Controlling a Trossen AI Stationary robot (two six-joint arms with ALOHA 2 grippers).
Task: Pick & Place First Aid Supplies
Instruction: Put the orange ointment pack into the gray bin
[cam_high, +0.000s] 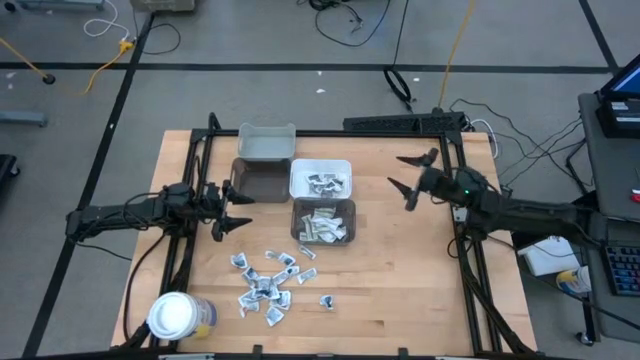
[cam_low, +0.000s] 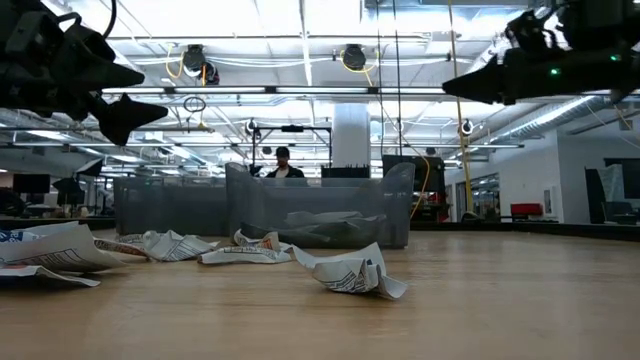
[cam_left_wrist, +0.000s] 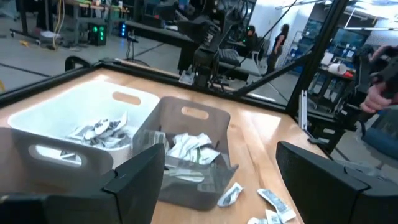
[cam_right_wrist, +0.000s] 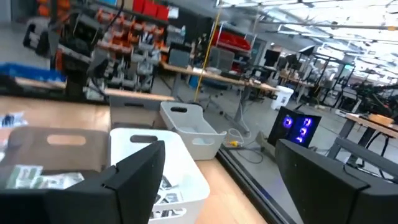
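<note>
the first aid packets (cam_high: 268, 284) lie scattered on the desk (cam_high: 400, 300) just in front of the dark grey bin (cam_high: 323, 222), which already holds some, as does the white bin (cam_high: 320, 179) behind it; sorting looks partly done. the left claw (cam_high: 232, 209) hovers beside the grey bin, fingers apart and empty, holding still and pointing level. the right claw (cam_high: 412, 175) is moving well off to the bin's other side, also apart. print on the packets is too small to read.
</note>
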